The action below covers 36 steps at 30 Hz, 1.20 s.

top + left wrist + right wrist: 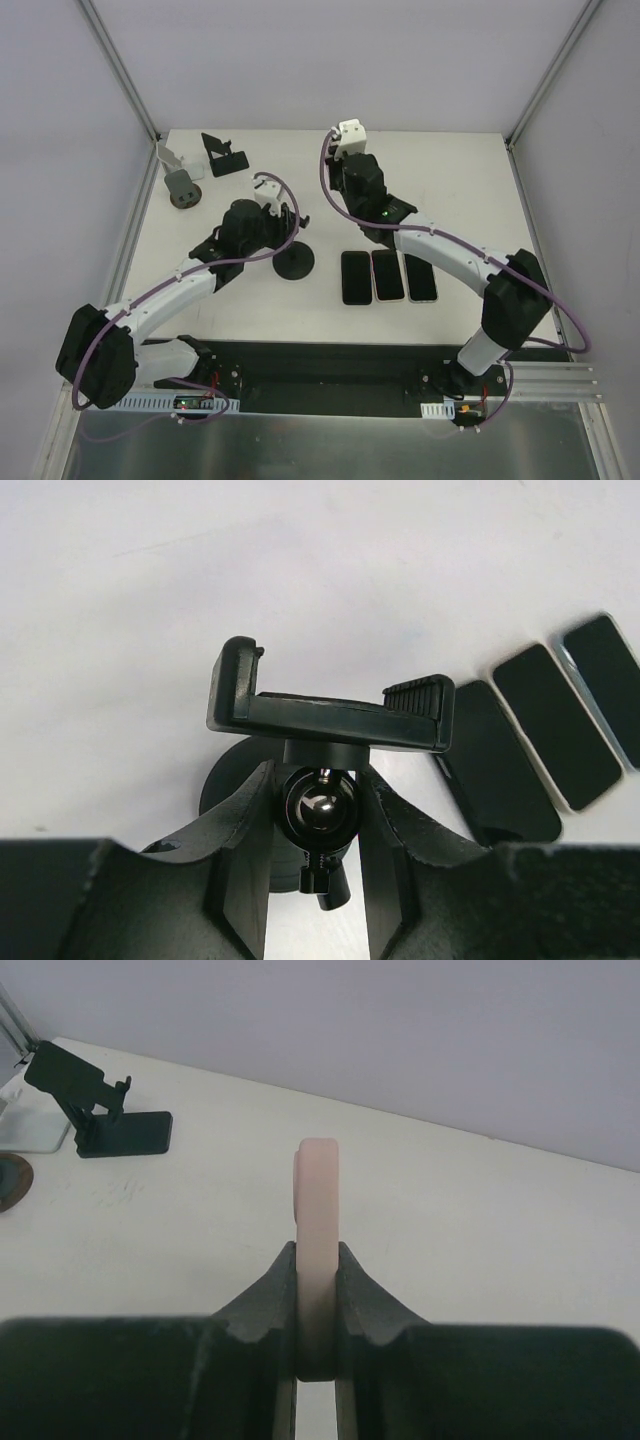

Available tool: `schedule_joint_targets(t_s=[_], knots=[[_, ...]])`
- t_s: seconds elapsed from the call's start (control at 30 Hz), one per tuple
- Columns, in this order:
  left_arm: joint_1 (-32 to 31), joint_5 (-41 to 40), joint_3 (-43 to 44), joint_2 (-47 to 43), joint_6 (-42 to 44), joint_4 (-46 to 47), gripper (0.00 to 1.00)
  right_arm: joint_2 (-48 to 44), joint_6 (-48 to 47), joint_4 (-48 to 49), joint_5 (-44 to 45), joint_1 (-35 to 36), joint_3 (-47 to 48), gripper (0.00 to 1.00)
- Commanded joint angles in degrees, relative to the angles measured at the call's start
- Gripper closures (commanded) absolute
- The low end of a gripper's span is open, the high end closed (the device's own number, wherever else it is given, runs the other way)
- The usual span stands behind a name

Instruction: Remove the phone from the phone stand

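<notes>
The black phone stand has a round base (293, 261) and an empty clamp cradle (330, 710). My left gripper (320, 815) is shut on the stand's ball-joint neck (322, 810), one finger on each side; it also shows in the top view (285, 225). My right gripper (318, 1290) is shut on a pale pink phone (318, 1210), held edge-on and upright above the table, behind and to the right of the stand. In the top view the right gripper (338, 172) hides that phone.
Three phones lie face up side by side (356, 277) (388, 275) (421, 277), right of the stand's base; they also show in the left wrist view (505, 765). A black folding stand (225, 155) (95, 1105) and a grey stand (180, 182) sit at the back left.
</notes>
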Motion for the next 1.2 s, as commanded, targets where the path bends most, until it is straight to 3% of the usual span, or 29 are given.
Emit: schedule_joint_targets(t_s=[0.0, 0.23, 0.43, 0.9, 1.0, 1.03, 1.13, 1.17], knots=[[9.28, -4.06, 2.86, -0.91, 2.67, -3.72, 1.00, -9.36, -2.98, 9.51, -0.42, -0.53, -6.15, 0.99], [20.54, -6.87, 13.57, 8.40, 9.08, -1.26, 1.00, -23.86, -4.30, 9.61, -2.27, -0.80, -23.29, 0.99], [27.57, -5.64, 22.97, 19.91, 8.56, 0.68, 1.00, -36.61, -4.74, 5.74, -0.96, -0.80, -33.48, 0.99], [33.65, -5.99, 42.41, 38.37, 11.02, 1.29, 0.99, -50.86, -5.27, -4.63, 1.86, -0.89, -40.18, 0.99], [34.79, -5.38, 44.17, 39.87, 11.63, 1.29, 0.83, -52.00, -5.09, -6.47, 2.12, -0.80, -40.10, 0.99], [34.88, -4.33, 44.26, 39.79, 11.63, 1.12, 0.71, -52.26, -5.01, -7.26, 2.12, -0.89, -40.01, 0.99], [34.79, -1.60, 42.69, 37.95, 11.02, 1.12, 0.55, -52.88, -4.30, -8.58, 2.30, -0.89, -39.39, 0.99], [34.79, -0.29, 42.16, 35.94, 10.76, 0.86, 0.45, -52.97, -3.95, -8.85, 2.30, -0.80, -39.22, 0.99]])
